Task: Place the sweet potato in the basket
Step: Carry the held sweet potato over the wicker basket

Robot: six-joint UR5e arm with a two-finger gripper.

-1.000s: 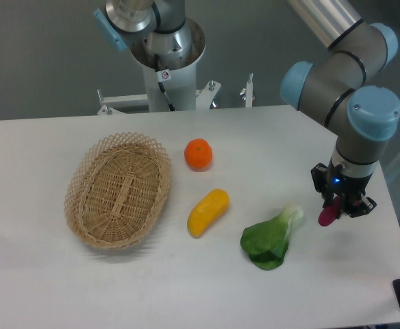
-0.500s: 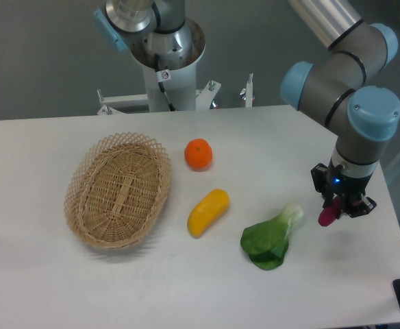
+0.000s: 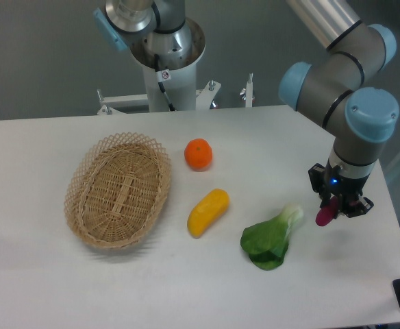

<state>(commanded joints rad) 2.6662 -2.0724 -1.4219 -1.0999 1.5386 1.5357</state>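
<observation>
Between basket point(image 3: 118, 190) and sweet potato point(image 3: 325, 214): greens point(image 3: 270, 238), yellow vegetable point(image 3: 207, 212).

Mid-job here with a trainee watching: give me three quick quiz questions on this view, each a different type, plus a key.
1. True or false: the sweet potato lies in the basket.
2. What lies nearest the pincer? A) orange B) leafy green C) yellow vegetable
3. Fill in: the basket holds ____.

Key: 1. False, the pincer holds it at the table's right side. 2. B. 3. Nothing.
</observation>
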